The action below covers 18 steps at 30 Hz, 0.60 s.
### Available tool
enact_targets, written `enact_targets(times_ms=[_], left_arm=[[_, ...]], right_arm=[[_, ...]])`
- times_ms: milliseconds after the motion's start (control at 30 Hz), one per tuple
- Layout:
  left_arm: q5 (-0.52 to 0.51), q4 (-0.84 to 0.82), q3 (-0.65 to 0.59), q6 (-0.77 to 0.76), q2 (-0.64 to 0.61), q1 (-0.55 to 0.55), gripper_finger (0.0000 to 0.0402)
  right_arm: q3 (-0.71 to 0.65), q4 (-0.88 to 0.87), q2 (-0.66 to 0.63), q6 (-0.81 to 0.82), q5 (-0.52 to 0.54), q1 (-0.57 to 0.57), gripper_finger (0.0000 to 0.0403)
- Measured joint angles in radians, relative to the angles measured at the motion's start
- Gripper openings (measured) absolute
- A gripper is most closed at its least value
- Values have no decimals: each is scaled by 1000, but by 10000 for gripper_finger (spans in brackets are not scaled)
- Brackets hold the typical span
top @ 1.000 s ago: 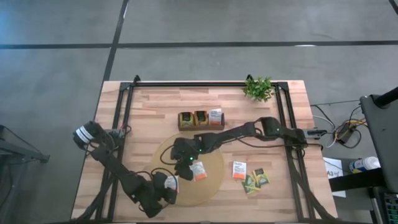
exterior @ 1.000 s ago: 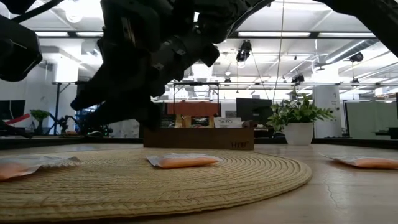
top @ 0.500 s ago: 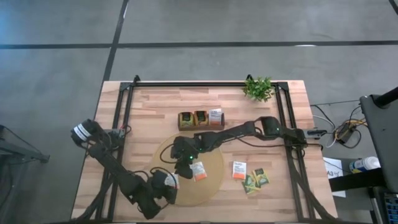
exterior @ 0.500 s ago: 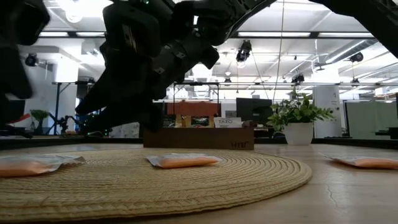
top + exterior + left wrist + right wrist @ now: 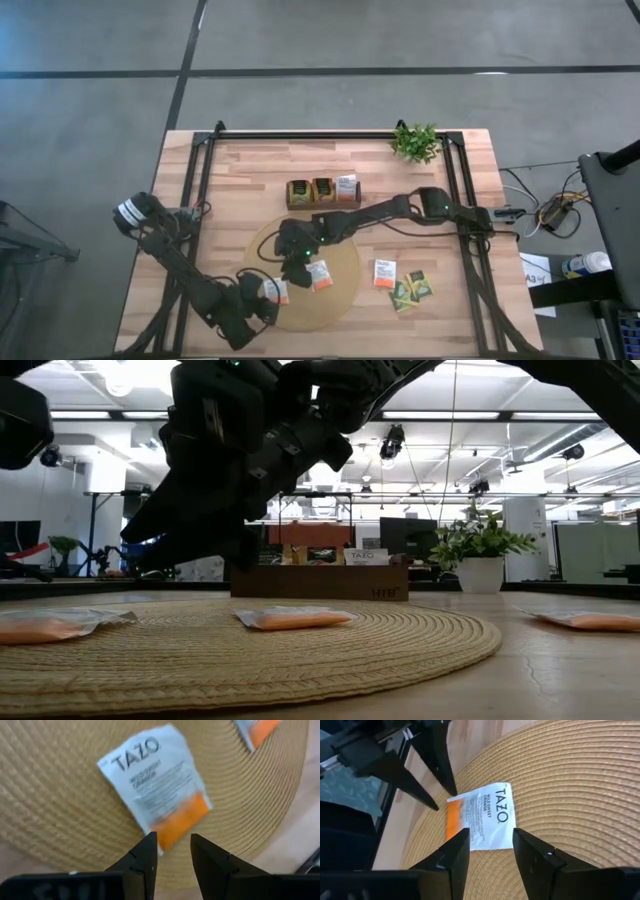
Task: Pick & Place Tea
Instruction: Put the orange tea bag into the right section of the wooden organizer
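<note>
From above, you see the round tan mat (image 5: 305, 278) near the front of the worktop (image 5: 250, 170). 2 white-and-orange tea sachets lie on it: one (image 5: 276, 291) at its left edge, just beside the left pincer (image 5: 262, 303), and one (image 5: 320, 275) right of the right pincer (image 5: 297, 258), which hangs over the mat's middle. Off the mat to the right lie 1 more white-and-orange sachet (image 5: 385, 273) and a small pile of green and yellow ones (image 5: 412, 289); you cannot count the pile exactly. The dark tray (image 5: 322, 191) behind the mat holds sachets in all 3 compartments; its labels are too small to read here. 1 small green plant (image 5: 416, 142) stands at the back right corner.

From worktop height, you see 3 orange-edged sachets lying flat, 2 on the mat (image 5: 290, 619) (image 5: 55, 625) and 1 beyond it (image 5: 590, 621). The left one is cut off by the frame edge. The tray (image 5: 320, 580) carries "TAZO" on a sachet card; the stamp on its front wall is hard to read. The dark arm above hides much of the background.

In the left wrist view, the left pincer (image 5: 172, 851) stands part open, holding nothing, over a sachet (image 5: 157, 785) reading "TAZO"; the smaller print is blurred. A second sachet (image 5: 257, 729) is cut off at the corner.

In the right wrist view, the right pincer (image 5: 490, 842) stands open and empty above a sachet (image 5: 480, 817) reading "TAZO" and "WILD SWEET ORANGE".
</note>
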Motion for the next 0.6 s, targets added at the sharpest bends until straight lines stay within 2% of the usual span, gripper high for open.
enact_targets(times_ms=[167,533,600], left_arm=[[7,99,-45,13,0,-1,112],[-66,145,-142,-17,-5,2,112],[-88,156,-149,-3,-4,2,112]], right_arm=[[0,9,4,-9,0,-9,148],[-1,4,13,-86,-10,-14,148],[-1,5,13,-40,-5,-24,148]])
